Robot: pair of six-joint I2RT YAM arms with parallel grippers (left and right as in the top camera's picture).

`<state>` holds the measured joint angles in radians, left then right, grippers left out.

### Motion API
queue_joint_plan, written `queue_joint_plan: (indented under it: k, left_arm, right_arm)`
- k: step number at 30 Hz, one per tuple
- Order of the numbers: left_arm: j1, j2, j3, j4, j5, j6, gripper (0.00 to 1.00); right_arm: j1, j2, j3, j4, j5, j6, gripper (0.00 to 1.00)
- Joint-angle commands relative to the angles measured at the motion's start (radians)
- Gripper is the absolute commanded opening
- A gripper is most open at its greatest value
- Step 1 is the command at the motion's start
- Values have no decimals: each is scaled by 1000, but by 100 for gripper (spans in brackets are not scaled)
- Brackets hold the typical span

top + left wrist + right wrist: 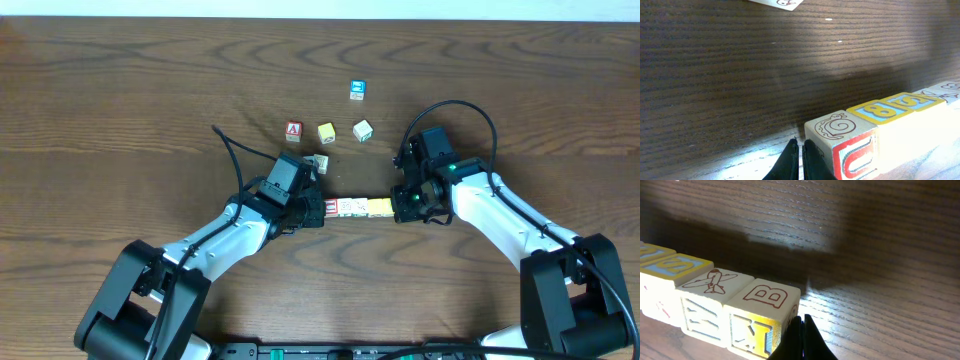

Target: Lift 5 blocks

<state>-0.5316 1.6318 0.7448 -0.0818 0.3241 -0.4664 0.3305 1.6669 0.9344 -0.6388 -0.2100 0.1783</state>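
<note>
Clenched tight, our left gripper (800, 161) butts the U block (852, 152) ending the row (356, 208); our right gripper (801, 339), equally clenched, butts the B block (764, 299).

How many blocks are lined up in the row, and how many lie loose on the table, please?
Blocks in the row: 5
Loose blocks: 5 (blue, red "A", yellow, whitish, one nearest the row)
Total: 10
</note>
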Motion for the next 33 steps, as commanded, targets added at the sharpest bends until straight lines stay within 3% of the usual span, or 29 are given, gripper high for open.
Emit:
queue_joint_plan:
  k: [1,33]
  left_arm:
    - [-24,-32,8,19,113,21,7]
    - [-24,-79,27,15,114,21,7]
  right_arm:
    - [44,-22,13,13,-176,-11,1]
    - [44,-96,14,-8,-172,-11,1]
